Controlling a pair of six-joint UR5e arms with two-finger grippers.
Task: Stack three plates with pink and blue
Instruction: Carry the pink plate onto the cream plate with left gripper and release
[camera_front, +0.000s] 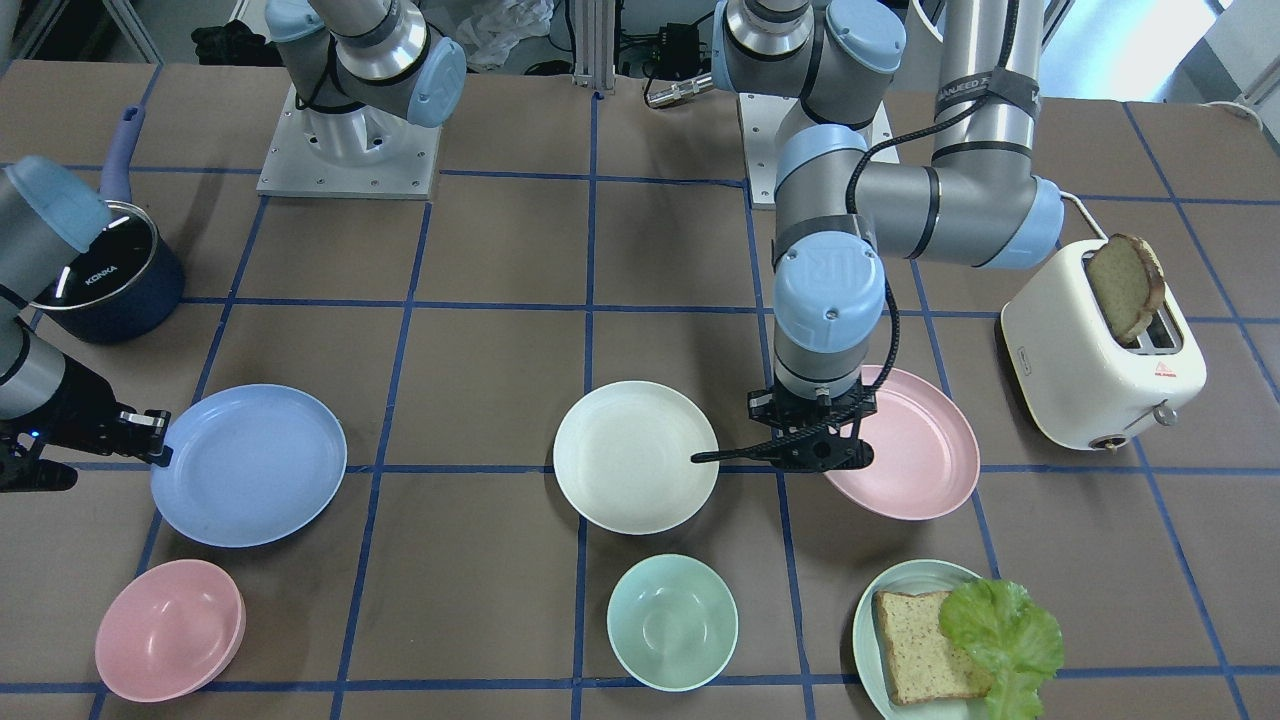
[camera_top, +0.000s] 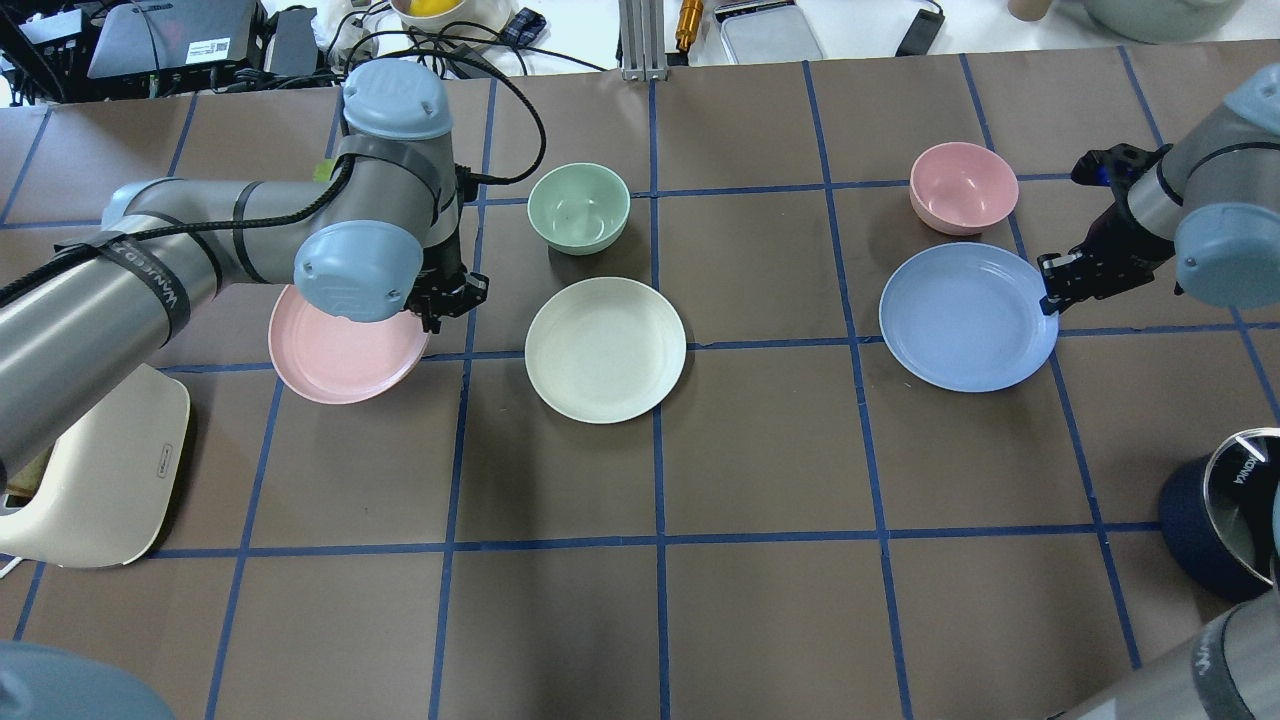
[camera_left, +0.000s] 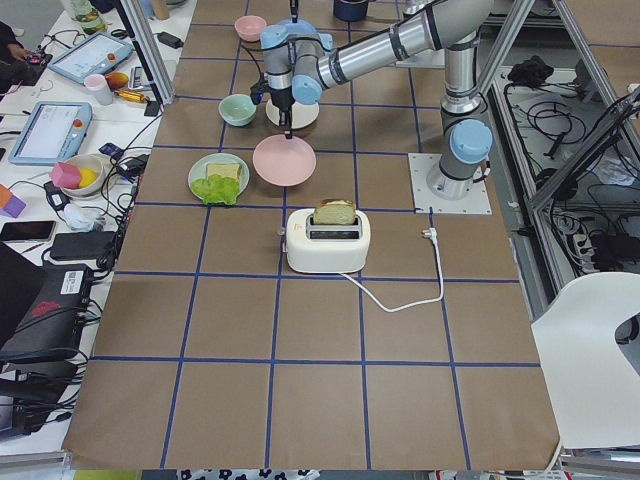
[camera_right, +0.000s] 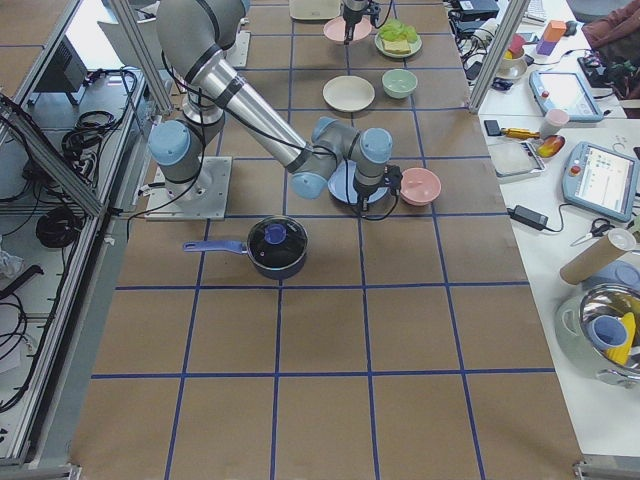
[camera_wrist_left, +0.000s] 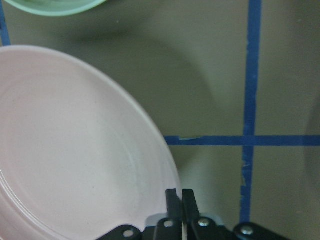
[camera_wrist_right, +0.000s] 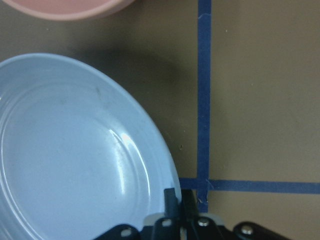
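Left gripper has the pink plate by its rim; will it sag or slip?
Probably stiff: the pink plate looks round and unbent with the left gripper pinching only its rim. Likely light, being thin. Held at one smooth edge, it might pivot or slip.

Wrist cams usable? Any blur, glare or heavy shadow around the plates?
Left wrist view: soft focus throughout; the pink plate throws a broad dark shadow on the table beyond its rim. Right wrist view: slightly sharper, with white glare streaks on the blue plate. Front-facing view: crisp, bright reflections on the pot lid.
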